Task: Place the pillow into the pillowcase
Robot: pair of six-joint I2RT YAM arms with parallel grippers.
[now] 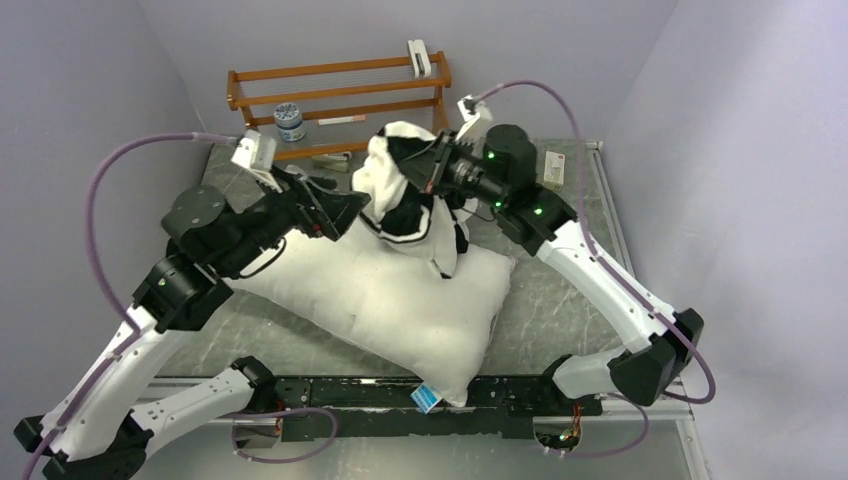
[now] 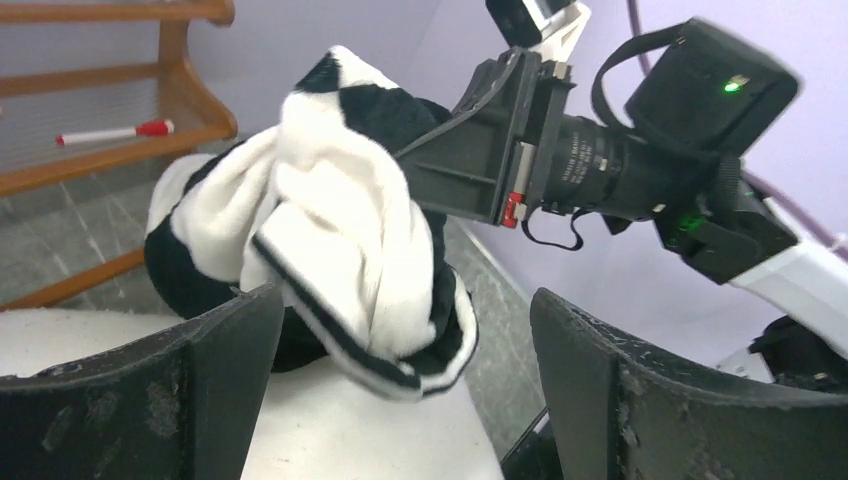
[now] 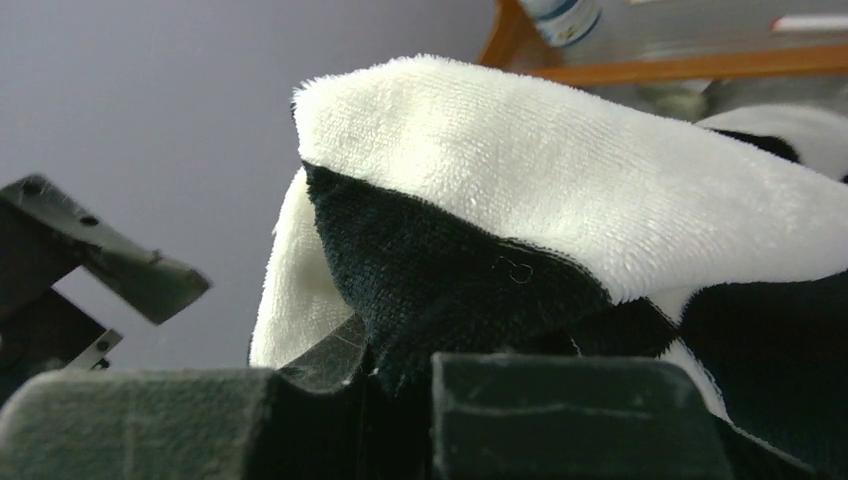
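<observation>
**Top view.**
- Item: pillow (image 1: 400,300), plain white. I see it lying flat and slantwise on the desk (image 1: 560,300). The corner with its blue-and-white tag (image 1: 427,397) reaches the near edge.
- Item: pillowcase (image 1: 405,185), black-and-white checkered plush. It is bunched in a lump above the pillow's far side, and its lower folds drape onto the pillow. The pillow lies wholly outside it.
- Item: right fingers (image 1: 437,165), pushed into the bunch from the right.
- Item: left fingers (image 1: 340,208), just beside the left flank of the bunch, over the pillow's far-left edge.
- Item: wooden rack (image 1: 340,85) against the far wall, with a small jar (image 1: 290,122) on it.

**Left wrist view.**
- My left fingers stand wide apart, one at each lower corner of the frame, with nothing gripped between them.
- The pillowcase hangs beyond the gap in folds of white and black.
- The right arm's black gripper body runs into its upper right side.
- The white pillow surface shows below the cloth.
- A red-capped marker (image 2: 110,132) lies on a rack shelf at the upper left.

**Right wrist view.**
- My right fingers are together, clamped on a fold of the pillowcase.
- The plush rises straight out of the pinch, black below and white above, and fills most of the frame.
- A dark finger of the left arm shows at the left edge, apart from the cloth.
- Rack rails and the jar show blurred at the top.
</observation>
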